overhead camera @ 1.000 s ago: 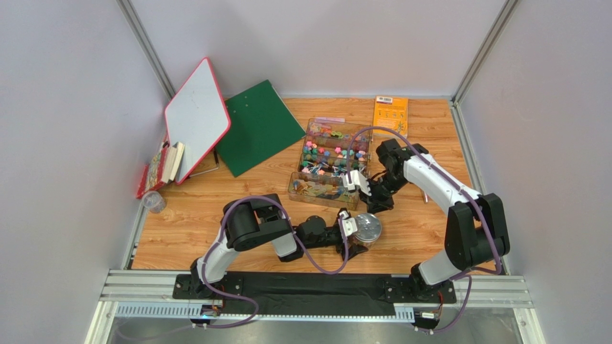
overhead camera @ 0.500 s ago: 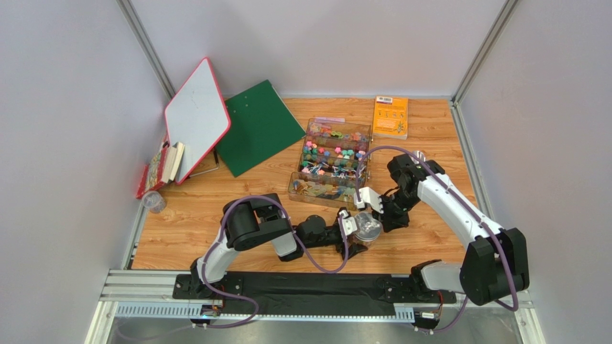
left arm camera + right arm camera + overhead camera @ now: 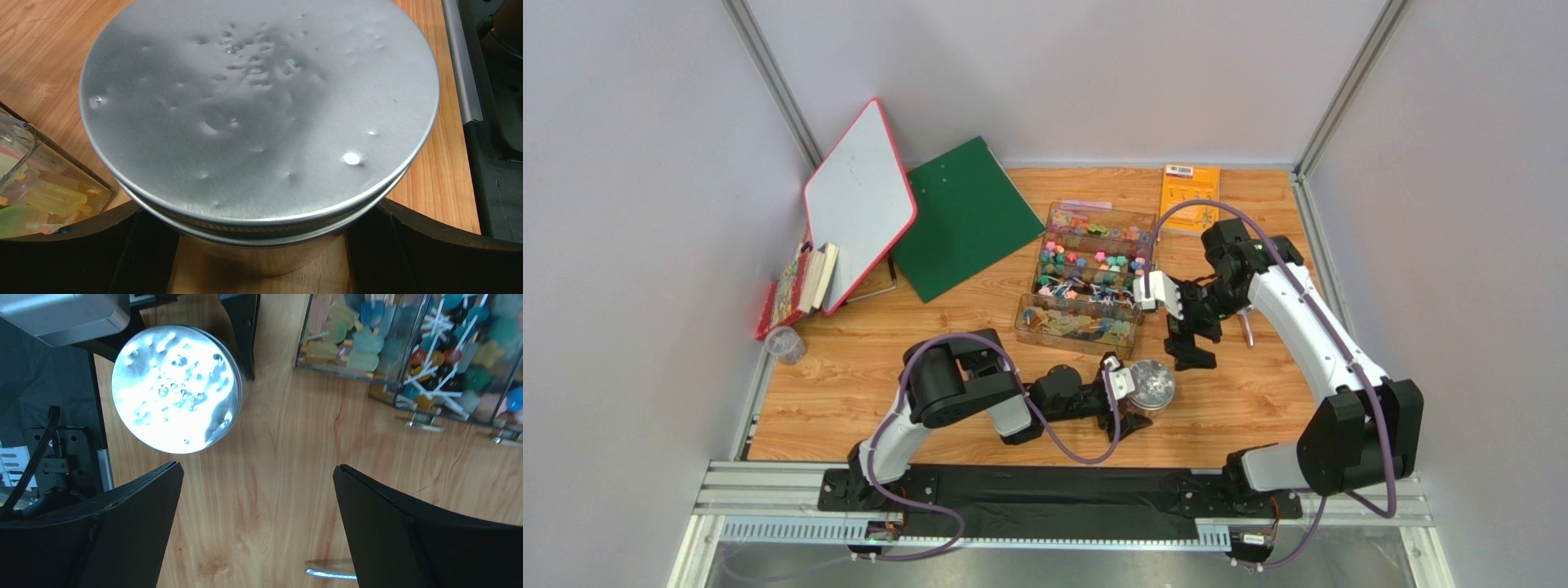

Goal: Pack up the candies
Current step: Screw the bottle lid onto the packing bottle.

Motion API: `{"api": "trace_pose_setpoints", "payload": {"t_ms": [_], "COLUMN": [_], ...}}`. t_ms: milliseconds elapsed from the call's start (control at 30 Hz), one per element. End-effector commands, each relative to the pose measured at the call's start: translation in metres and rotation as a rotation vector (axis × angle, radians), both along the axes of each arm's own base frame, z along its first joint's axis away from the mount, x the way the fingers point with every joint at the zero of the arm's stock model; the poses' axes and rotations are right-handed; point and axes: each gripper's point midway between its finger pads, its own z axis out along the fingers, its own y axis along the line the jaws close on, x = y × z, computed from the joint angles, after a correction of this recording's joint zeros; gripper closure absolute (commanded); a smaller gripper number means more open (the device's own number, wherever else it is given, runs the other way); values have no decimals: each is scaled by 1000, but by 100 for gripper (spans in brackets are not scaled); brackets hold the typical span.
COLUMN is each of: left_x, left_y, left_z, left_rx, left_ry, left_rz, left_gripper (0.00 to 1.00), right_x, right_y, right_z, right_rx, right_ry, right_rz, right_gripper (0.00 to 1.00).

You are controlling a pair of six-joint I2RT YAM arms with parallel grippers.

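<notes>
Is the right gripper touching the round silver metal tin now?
Apart. The right wrist view shows the right gripper, open, clear of the round silver metal tin, with bare wooden table between them.

One tin, one clear box, one booklet

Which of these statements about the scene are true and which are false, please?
1. The metal tin has its lid on. True.
2. The right end effector grips a candy. False: it is open and empty, above bare table.
3. The tin sits between the left end effector's fingers. True.
4. The clear box of candies stands left of the green folder. False: it stands to the folder's right.
5. The orange booklet lies at the table's far edge. True.
</notes>
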Motion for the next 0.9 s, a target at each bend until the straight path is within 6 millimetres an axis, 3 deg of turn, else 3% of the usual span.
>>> {"api": "trace_pose_setpoints", "payload": {"t_ms": [0, 167, 467, 867], "left_x": [-9, -8, -4, 1], "left_y": [44, 44, 45, 46], "left_z": [-86, -86, -88, -96], "left_rx": [299, 303, 312, 333], "left_ry": [93, 87, 77, 71], "left_rz": [20, 26, 43, 70], "left_gripper": [100, 100, 100, 100], "right_x": [-61, -79, -87, -109], "right_y": [15, 19, 22, 4], "right_z": [20, 4, -5, -15], "right_rx": [127, 68, 31, -41], "right_ry": [243, 313, 362, 385], "right_rz": [193, 291, 344, 352], "right_gripper": [0, 0, 0, 4]}}
